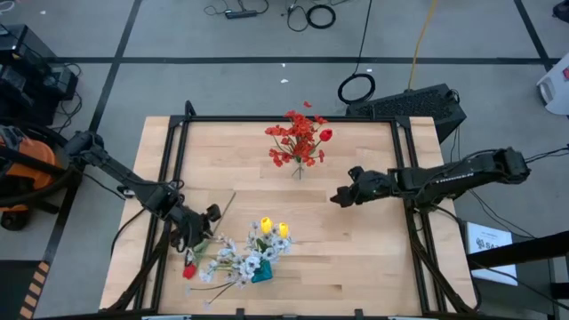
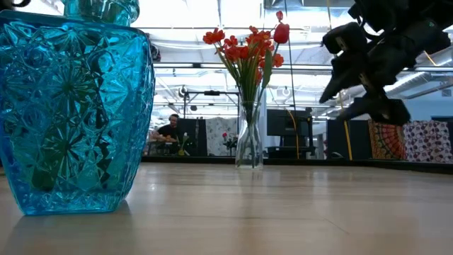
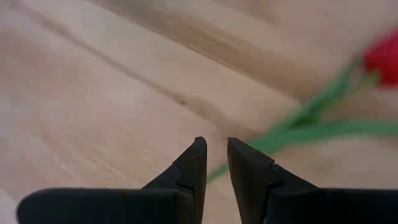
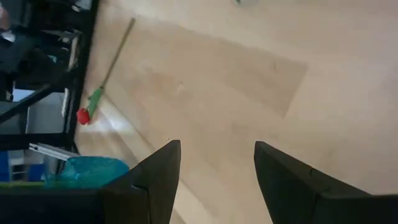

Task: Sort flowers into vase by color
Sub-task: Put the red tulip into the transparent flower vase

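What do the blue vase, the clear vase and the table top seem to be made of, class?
Blue vase: probably pressed glass, translucent with cut star facets.
Clear vase: likely smooth glass, stems visible through it.
Table top: apparently pale wood, matte, with plank seams and grain.

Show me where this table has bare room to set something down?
The wooden table is bare on its right half, below the right gripper, and between the clear glass vase of red flowers and the blue cut-glass vase. The front-left corner is crowded.
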